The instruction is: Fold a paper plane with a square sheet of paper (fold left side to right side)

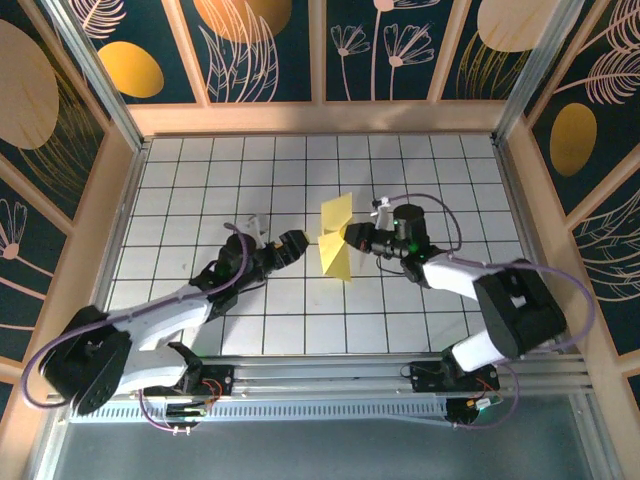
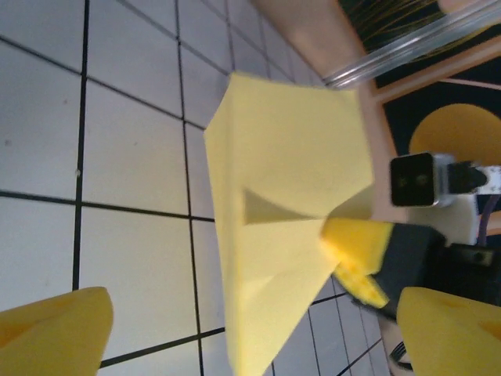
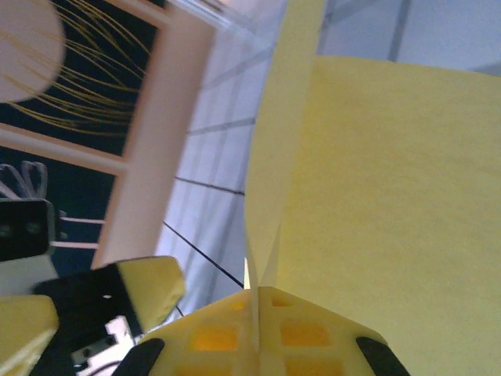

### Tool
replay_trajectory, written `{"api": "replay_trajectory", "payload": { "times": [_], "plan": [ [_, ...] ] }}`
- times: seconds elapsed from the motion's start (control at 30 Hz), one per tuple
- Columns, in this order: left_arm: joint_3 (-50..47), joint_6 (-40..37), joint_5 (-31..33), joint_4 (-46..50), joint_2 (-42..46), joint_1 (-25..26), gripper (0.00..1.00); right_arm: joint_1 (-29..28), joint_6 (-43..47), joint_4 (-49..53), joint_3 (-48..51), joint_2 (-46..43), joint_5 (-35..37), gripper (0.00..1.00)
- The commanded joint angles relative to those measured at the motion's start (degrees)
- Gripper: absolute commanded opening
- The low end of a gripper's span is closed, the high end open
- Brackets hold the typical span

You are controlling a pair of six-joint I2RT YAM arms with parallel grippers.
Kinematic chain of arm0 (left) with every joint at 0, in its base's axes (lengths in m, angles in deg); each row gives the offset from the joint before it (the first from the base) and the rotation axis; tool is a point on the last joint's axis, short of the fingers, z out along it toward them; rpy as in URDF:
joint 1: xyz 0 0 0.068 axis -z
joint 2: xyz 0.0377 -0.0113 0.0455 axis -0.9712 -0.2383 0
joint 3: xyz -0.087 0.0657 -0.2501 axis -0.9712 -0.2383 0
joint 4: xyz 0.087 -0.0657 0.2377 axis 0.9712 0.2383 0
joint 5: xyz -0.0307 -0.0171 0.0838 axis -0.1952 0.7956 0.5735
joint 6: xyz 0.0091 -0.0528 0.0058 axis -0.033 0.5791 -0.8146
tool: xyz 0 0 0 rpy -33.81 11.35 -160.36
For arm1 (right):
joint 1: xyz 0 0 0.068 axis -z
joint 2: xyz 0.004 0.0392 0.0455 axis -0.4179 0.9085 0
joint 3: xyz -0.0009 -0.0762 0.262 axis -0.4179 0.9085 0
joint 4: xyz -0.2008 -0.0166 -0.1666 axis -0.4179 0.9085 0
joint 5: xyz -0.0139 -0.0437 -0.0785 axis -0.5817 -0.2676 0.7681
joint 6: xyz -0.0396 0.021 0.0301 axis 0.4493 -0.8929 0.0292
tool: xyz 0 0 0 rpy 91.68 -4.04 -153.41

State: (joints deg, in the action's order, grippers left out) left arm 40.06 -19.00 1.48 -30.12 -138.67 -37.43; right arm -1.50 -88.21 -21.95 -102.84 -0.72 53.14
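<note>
A white grid-tiled desk (image 1: 250, 170) sits inside a wood-framed enclosure with dark floral panels. Near its middle the paper (image 1: 337, 245), creased into a pointed wedge, stands on edge rather than flat, between the two hands; whether its lower tip touches the desk I cannot tell. The right hand (image 1: 352, 237) is pinched fully shut on one edge of the paper, apparently its only support. The left hand (image 1: 290, 245) is spread wide just beside the paper, holding nothing. The risk, as I judge it, is that a thin sheet held at one edge droops, twists or springs its flaps apart, so the creases fall out of line. A left hand closing off-line could also crumple a flap. Both arms reach forward low over the desk, converging on the centre, hands facing each other.
</note>
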Motion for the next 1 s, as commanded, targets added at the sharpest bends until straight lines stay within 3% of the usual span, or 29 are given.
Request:
{"api": "replay_trajectory", "payload": {
  "times": [0.0, 0.17, 0.4, 0.63, 0.77, 0.97],
  "plan": [
    [-3.0, 3.6, 0.4, -5.2, 4.1, -0.5, 0.99, 0.9, 1.0, -2.6, -1.2, -6.1, -2.1, 0.0],
    [-4.0, 6.9, -6.9, -17.9, 4.2, -0.5, 0.99, 1.0, -3.8, -8.3, -1.3, -11.4, -5.1, 0.0],
    [-0.8, 11.1, -16.6, -31.5, -3.7, -0.3, 0.99, -0.8, -9.3, -14.9, -1.4, -10.5, -6.9, 0.0],
    [1.1, 13.0, -19.0, -36.9, -8.6, 0.4, 0.93, -2.7, -12.8, -20.7, -0.5, -7.9, -6.9, 0.0],
    [2.1, 13.5, -19.6, -37.9, -9.9, 0.5, 0.79, -3.3, -13.1, -21.0, -0.5, -6.6, -6.6, 0.0],
    [2.3, 13.4, -18.8, -37.5, -10.0, 0.5, 0.45, -3.4, -13.4, -21.6, -0.3, -6.3, -6.5, 0.06]
  ]
}}
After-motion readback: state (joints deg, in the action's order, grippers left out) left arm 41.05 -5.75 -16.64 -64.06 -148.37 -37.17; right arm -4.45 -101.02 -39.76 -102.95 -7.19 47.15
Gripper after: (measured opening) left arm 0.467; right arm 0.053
